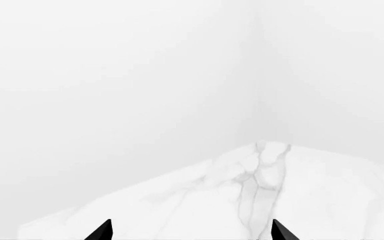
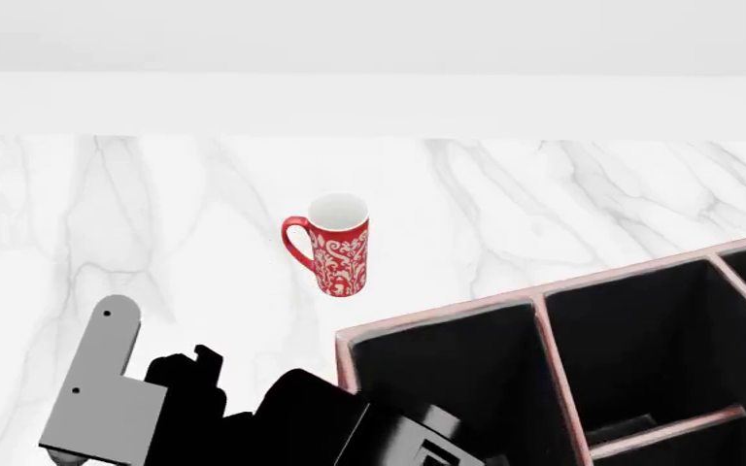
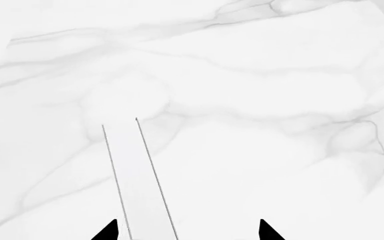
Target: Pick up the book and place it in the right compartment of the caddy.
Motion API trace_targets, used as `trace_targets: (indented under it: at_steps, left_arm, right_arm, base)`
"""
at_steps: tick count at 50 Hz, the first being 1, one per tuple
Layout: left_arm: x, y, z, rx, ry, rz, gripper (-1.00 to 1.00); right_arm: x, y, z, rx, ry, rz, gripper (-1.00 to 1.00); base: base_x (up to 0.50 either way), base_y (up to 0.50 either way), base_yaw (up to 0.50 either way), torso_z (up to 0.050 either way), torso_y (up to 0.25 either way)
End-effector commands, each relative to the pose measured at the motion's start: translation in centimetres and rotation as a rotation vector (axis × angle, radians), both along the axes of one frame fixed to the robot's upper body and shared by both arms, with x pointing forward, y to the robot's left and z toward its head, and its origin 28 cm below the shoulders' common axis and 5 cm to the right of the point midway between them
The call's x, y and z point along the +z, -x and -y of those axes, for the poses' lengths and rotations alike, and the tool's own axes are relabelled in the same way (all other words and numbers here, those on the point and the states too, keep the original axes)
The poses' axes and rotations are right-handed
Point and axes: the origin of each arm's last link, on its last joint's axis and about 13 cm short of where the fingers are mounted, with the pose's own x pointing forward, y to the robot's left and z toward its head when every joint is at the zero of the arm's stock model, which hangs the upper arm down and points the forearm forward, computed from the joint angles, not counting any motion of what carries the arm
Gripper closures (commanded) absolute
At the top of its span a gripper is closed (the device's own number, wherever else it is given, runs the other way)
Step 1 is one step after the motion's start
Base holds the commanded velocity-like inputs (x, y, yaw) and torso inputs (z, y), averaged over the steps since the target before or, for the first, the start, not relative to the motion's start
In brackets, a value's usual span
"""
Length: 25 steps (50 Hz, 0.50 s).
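Here, surface (image 2: 152,223): white marble with grey veins, flat and glossy, filling the middle of the head view; one corner of it shows in the left wrist view.
Room: a plain white wall (image 2: 373,97) runs as a band across the top of the head view; two white walls meet in a vertical seam above the surface's corner in the left wrist view.
Count: one mug, one caddy, one book, two pairs of fingers, one robot arm in the head view.
Mug (image 2: 337,245): tall cylinder, red with a white scroll pattern, white inside, handle toward frame left; upright at frame centre, apart from the caddy.
Caddy (image 2: 535,320): boxy, pale pinkish rims, thin dividers, four black-lined openings in view; lower right of the head view, cut off by the frame edges.
Book (image 3: 138,185): seen only in the right wrist view, edge-on, a long white strip between two thin dark lines, lower left of centre, running down to the bottom edge.
Left gripper (image 1: 192,232): two black pointed fingers set wide, holding nothing.
Right gripper (image 3: 188,231): fingers wide; the book lies between them, nearer one; contact cannot be told.
Robot arm (image 2: 101,398): grey bracket and black housings, lower left of the head view.
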Motion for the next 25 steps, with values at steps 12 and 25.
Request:
trace_targets:
  at_steps: [12,25]
  left_arm:
    - [-0.5,0.1,-0.1,-0.001,0.011,-0.007,-1.0]
    - [-0.7,0.0,-0.1,-0.002,0.021,-0.01,-1.0]
  right_arm:
    - [-2.6,-0.8,-1.4,0.028,0.081,-0.048,-1.0]
    - [-2.4,0.0,-1.6,0.051,0.103,-0.039,-1.0]
  base:
    - [0.0,0.0,0.0,0.0,0.0]
    - [0.0,0.0,0.0,0.0,0.0]
